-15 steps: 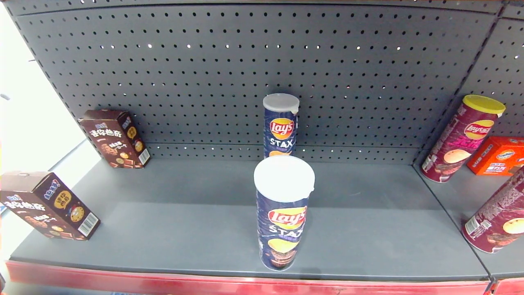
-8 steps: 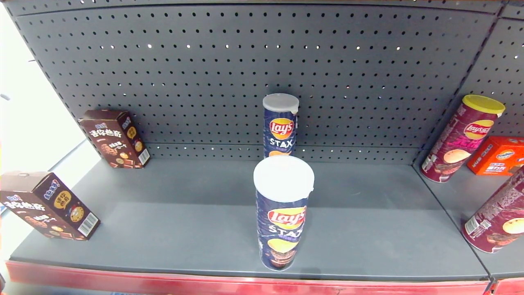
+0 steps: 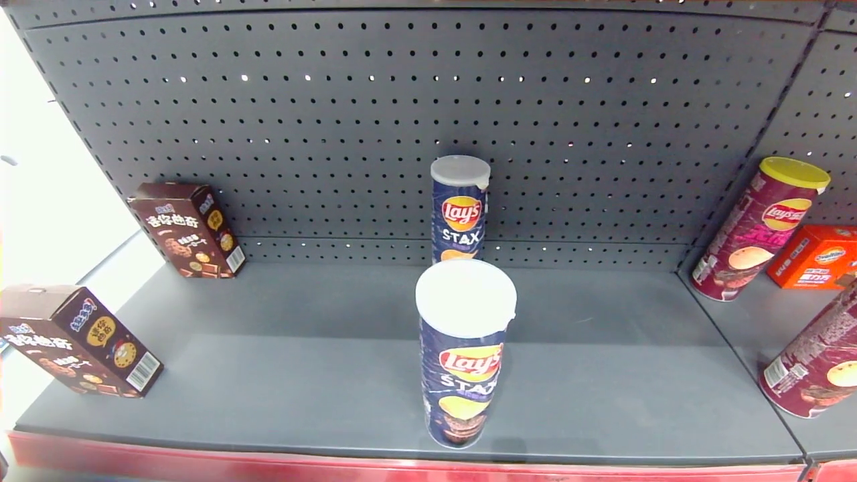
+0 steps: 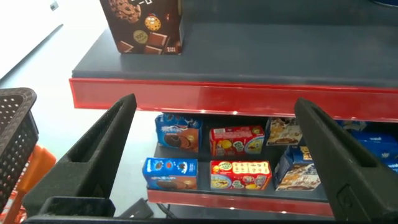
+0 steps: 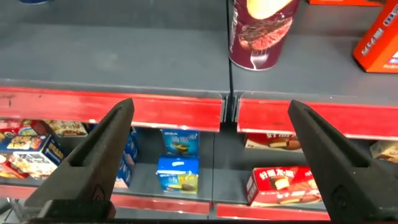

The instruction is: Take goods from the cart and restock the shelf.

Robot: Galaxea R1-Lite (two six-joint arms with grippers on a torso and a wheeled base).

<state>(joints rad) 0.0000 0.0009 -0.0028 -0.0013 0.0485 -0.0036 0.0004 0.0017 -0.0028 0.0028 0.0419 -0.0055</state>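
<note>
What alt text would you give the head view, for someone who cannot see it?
A blue crisp tube stands upright mid-shelf, a second tube behind it. Brown cookie boxes stand left; maroon tubes and an orange box right.

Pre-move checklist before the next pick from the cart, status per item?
1. Left tool open and empty: ok.
2. Right tool open and empty: ok.
3. Front blue can upright: ok, though it stands near the front edge.
4. Rear blue can upright at the back: ok.
5. Bare shelf space on both sides of those cans: ok.
6. Next goods located: cannot tell; a mesh basket corner is in view, its contents hidden.
</note>
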